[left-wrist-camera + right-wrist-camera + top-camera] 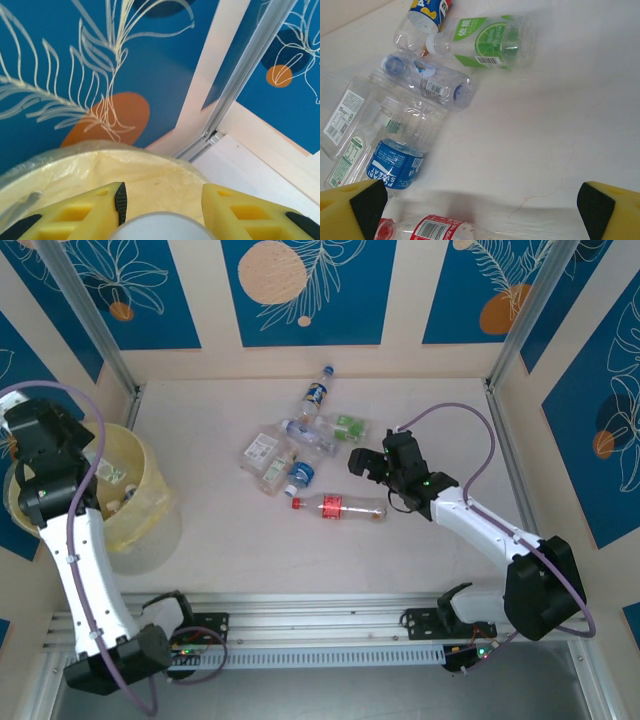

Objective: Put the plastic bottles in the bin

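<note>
The white table (420, 560) was the biggest thing. The bin (150, 490) stood on it. It was round and pale yellow, and some clear bottles (108, 478) lay inside it.

The left arm (85, 580) reached up right beside the bin, and its dark top end hung over the bin's rim. The right arm (480, 525) was far to the right of the bin, and it reached back toward the bin's side.

The left gripper (165, 192) was just above the open bin, and the yellow inside showed below it. Its yellow fingers (95, 215) were apart. A pale grey round thing (157, 227) sat low between them. I could not tell what it was, but the fingers were squeezing it.

The right gripper (482, 197) hung well to the right of the bin. Its two fingers (355, 207) were wide apart and held nothing.

The other plastic bottles (295, 445) lay in a heap on the table, well away from the bin on its right. The red-label bottle (338, 507) lay on its side under the right gripper, on the near side of the heap. The green-label bottle (487, 42) lay at the end of the heap furthest from the bin. The bottle with the blue label (395, 167) lay in the heap, near the red one's cap. One more bottle (317, 392) lay at the back of the heap, touching it.
</note>
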Controlling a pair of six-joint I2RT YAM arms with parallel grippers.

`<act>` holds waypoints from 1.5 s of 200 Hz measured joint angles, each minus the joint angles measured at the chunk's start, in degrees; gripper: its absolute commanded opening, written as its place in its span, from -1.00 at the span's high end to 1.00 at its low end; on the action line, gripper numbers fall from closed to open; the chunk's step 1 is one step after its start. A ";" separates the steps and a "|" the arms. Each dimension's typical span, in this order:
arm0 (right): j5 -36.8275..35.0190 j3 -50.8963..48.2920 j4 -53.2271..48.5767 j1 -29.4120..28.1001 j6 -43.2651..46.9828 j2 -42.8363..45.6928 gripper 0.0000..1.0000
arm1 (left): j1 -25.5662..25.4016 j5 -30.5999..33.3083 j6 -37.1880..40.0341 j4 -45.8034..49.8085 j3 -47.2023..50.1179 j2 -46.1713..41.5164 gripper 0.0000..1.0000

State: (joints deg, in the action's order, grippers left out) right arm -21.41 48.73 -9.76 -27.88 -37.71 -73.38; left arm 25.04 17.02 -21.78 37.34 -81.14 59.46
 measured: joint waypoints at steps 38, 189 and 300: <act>0.00 0.00 -0.02 0.15 0.00 0.63 -0.99 | 5.60 -12.22 -5.07 -0.33 5.27 2.45 -0.12; -0.31 -5.92 3.48 0.48 -1.14 6.21 -0.99 | -7.63 -20.26 -6.95 -1.97 1.68 2.93 -0.99; -3.17 -12.66 9.79 2.36 -2.71 12.92 -1.00 | -44.63 -2.49 1.18 -1.01 -4.55 10.82 -0.99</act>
State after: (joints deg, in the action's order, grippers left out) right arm -24.58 36.07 0.03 -25.52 -40.42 -60.47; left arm -19.59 14.52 -20.60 36.34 -85.69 70.28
